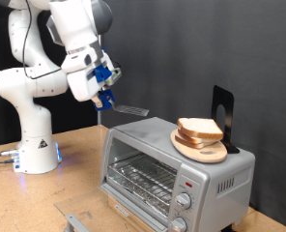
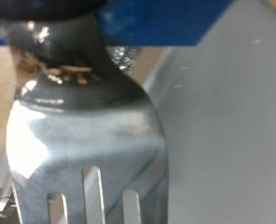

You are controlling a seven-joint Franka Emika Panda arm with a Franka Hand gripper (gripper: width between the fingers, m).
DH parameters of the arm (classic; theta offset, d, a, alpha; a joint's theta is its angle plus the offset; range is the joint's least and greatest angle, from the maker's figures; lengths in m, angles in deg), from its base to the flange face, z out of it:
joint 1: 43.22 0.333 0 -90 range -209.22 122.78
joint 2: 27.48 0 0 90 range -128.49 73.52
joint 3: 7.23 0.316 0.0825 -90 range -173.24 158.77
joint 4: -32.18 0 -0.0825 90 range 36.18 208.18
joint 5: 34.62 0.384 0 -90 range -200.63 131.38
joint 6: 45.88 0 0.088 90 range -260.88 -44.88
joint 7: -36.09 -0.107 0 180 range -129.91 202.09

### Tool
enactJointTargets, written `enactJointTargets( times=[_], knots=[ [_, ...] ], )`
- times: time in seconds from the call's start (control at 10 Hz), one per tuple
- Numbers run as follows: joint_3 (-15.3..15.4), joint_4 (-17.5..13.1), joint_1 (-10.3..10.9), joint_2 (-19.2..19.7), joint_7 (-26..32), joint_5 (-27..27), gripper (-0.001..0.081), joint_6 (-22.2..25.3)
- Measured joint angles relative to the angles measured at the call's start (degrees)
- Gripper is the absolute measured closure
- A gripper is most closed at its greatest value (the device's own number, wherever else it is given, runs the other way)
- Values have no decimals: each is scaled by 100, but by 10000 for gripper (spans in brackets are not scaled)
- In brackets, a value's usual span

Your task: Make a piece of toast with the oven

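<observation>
The silver-grey oven (image 1: 218, 174) stands at the exterior view's lower right, its wire rack (image 1: 143, 180) showing at the front. The slices of toast (image 1: 199, 128) lie on a round wooden board (image 1: 205, 151) on the oven's top. My gripper (image 1: 106, 97), with blue fingers, is above the oven's left top corner and is shut on a metal slotted spatula (image 1: 131, 110), whose blade points towards the toast and stops short of it. In the wrist view the spatula's blade (image 2: 87, 140) fills the picture over the oven's grey top (image 2: 227, 140); the toast is out of that view.
A black upright stand (image 1: 223, 108) sits on the oven top behind the board. Round knobs (image 1: 185, 201) and a small red mark (image 1: 189, 182) are on the front panel. The robot base (image 1: 35, 145) stands at the left on a wooden table (image 1: 66, 188).
</observation>
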Motion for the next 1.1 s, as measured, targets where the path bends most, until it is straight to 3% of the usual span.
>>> enactJointTargets(
  times=[0.2,0.4,0.7,1.1],
  knots=[
    [-54,-304,-310,368,-65,-266,380,150],
    [-57,-662,-439,973,-64,-460,380,179],
    [37,-641,-410,915,-106,-422,380,108],
    [568,-753,-347,938,-661,-382,380,-435]
  ],
)
